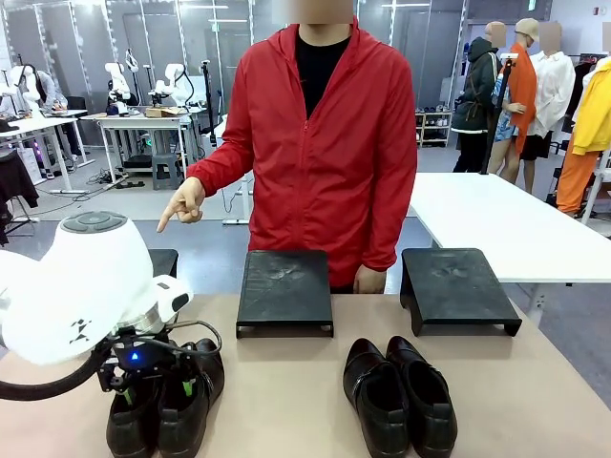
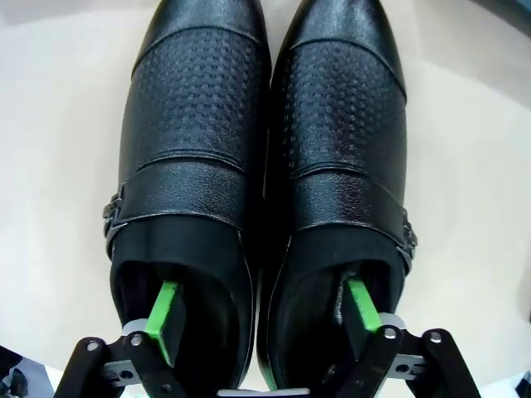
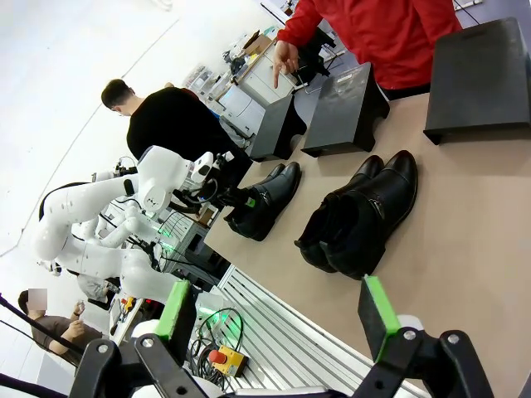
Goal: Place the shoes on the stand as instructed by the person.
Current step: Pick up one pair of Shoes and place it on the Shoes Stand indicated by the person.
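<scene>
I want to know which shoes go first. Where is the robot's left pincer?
Front view, near left: the left pincer is down on the left pair of shoes. The left wrist view shows one finger inside each shoe's opening.

Four black shoes (image 3: 365,211) lie on one table (image 1: 286,401), in two pairs: a left pair (image 1: 162,405) and a right pair (image 1: 399,396). There are three black stands: a middle stand (image 1: 284,291), a right stand (image 1: 456,286) and a left stand (image 1: 164,262), half hidden behind one white arm (image 1: 76,286). One person (image 1: 325,143) in red faces the table.
</scene>
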